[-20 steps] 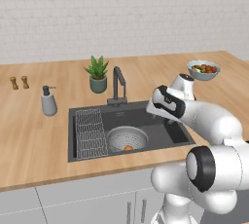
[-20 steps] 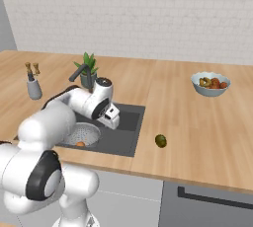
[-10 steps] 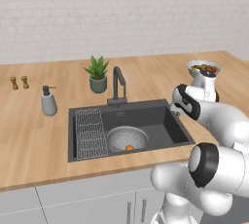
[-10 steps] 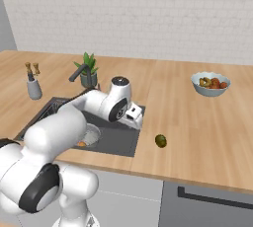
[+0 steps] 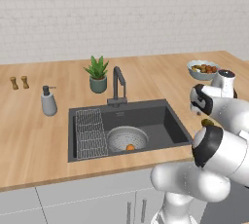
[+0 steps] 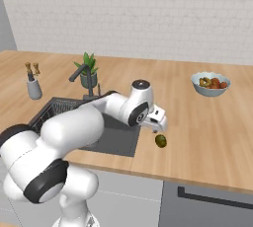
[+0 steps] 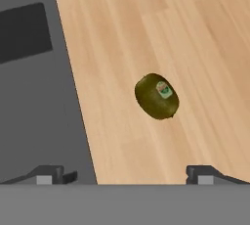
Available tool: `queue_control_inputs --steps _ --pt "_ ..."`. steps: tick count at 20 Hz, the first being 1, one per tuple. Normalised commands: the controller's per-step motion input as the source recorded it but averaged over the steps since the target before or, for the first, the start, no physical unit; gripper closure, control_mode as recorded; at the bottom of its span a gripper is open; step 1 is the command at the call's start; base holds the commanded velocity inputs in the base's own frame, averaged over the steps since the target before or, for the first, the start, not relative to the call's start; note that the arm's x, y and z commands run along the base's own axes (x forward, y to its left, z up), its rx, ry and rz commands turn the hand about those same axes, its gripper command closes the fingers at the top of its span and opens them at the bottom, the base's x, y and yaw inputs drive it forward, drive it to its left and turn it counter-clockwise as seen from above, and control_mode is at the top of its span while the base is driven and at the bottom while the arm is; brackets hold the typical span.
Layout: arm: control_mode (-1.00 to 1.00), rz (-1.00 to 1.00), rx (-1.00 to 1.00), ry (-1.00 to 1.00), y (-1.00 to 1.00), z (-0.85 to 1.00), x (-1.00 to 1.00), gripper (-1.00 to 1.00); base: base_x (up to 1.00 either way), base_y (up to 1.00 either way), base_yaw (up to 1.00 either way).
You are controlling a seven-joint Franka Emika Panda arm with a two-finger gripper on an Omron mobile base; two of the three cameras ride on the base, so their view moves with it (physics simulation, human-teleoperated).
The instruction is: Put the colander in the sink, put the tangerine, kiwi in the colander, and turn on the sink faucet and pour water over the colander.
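With the bright orange tangerine (image 5: 130,147) sitting in the perforated silver colander (image 5: 126,138), I'm hovering the wide-open two-finger gripper (image 6: 159,125) over the olive-brown kiwi (image 7: 156,96) on the wooden counter (image 7: 195,33), needing to descend and close.

Hidden and cut-off parts around the sink

In the left base view the kiwi (image 5: 207,121) is mostly covered by the arm, just beside the sink (image 5: 160,121). In the right base view much of the sink is masked by the arm. In the hand view the sink is cut by the left edge, and the kiwi's sticker cannot be read.
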Motion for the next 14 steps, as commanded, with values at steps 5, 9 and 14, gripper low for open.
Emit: queue_control_inputs --steps 5,9,14 --pt "-1.0 0.0 -0.06 0.0 -0.47 -0.05 0.0 -1.0 0.0 0.0 0.0" --pt "-1.0 0.02 0.0 0.0 -0.11 -0.23 0.0 -1.0 0.0 0.0 0.0" --pt "-1.0 0.07 0.0 0.0 -0.08 -0.42 0.0 -1.0 0.0 0.0 0.0"
